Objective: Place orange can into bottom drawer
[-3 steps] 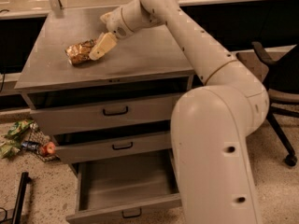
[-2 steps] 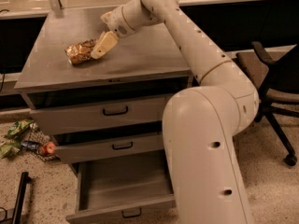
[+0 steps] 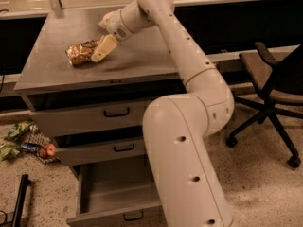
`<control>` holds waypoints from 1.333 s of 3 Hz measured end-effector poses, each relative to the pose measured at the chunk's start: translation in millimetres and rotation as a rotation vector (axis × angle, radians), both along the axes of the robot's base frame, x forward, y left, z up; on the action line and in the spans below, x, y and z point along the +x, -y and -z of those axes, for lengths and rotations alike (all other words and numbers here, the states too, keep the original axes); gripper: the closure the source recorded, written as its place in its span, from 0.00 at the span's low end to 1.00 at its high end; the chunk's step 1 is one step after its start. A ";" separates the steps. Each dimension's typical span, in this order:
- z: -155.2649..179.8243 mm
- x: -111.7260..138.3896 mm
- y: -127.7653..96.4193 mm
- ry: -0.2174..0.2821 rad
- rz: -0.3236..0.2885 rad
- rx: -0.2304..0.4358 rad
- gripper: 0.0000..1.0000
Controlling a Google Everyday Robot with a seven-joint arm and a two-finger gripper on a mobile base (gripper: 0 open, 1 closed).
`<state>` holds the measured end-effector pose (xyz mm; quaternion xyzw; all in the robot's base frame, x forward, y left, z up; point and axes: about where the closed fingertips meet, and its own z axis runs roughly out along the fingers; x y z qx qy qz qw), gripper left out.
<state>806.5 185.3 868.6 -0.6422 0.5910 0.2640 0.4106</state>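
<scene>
The cream two-finger gripper (image 3: 104,48) hangs over the grey cabinet top (image 3: 142,60), touching the two o'clock end of the small shiny golden-orange can (image 3: 82,54); it is open and has no hold yet. The can lies on its side, long axis eight to two o'clock. The deep grey bottom drawer (image 3: 106,193) stands open; lifting and placing appear still to come.

orange can (image 3: 81,54) on cabinet top (image 3: 142,56) | end effector (image 3: 103,48) at its right | bottom drawer (image 3: 113,193) below, jutting forward

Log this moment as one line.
claw: at orange can on cabinet top | bottom drawer: open | stage: can not yet placed
</scene>
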 end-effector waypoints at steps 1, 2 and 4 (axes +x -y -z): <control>9.4 -0.6 -10.8 -0.018 -0.028 -0.003 0.00; 12.1 0.3 -16.2 -0.026 -0.036 0.008 0.17; 19.0 5.5 -23.8 -0.062 -0.038 0.113 0.80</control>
